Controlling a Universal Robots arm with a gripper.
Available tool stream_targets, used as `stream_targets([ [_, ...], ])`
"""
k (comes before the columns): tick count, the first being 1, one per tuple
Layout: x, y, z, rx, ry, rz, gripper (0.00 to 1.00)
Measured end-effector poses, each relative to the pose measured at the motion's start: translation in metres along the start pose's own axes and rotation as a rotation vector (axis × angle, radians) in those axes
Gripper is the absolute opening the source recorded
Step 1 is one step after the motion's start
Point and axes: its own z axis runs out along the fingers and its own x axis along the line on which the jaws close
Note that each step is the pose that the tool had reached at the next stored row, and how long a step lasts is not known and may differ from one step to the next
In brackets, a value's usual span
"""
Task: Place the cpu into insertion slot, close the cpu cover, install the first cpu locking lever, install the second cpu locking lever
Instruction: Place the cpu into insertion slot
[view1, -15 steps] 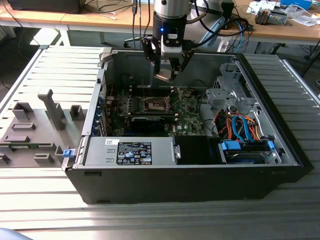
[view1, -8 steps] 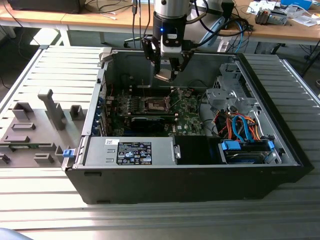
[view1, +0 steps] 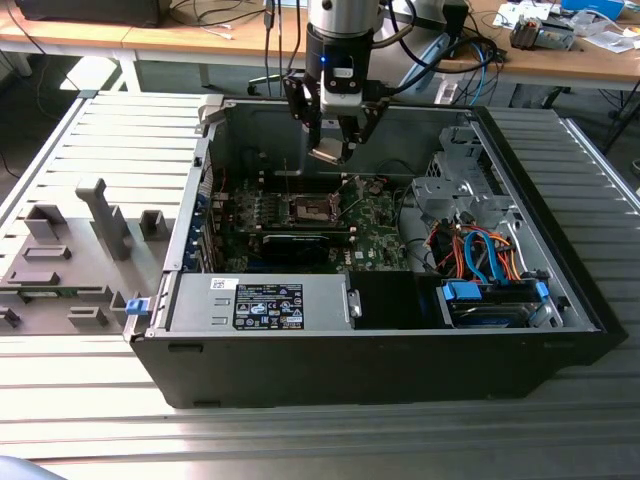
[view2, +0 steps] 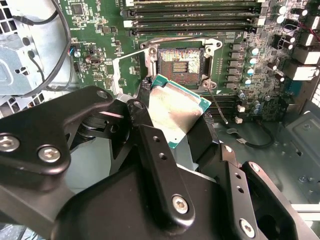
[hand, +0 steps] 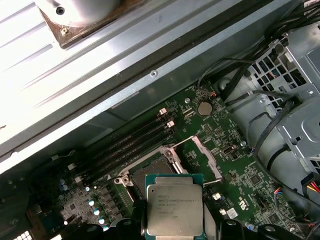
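My claw (view1: 330, 150) was clenched on the cpu (view2: 175, 107) by two opposite edges, metal top left bare, probably to spare the contacts. In the exterior view the insertion slot (view1: 313, 208) sat at 6 o'clock, well apart. The cpu cover (hand: 205, 155) stood swung open, so the socket was unobstructed. The case wall (view1: 270, 130) was close at 12 o'clock.
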Motion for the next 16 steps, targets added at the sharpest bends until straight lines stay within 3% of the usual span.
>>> stream_targets([
  [16,0.0000,0.0000,0.0005,0.0020,-0.0028,0.028,0.54],
])
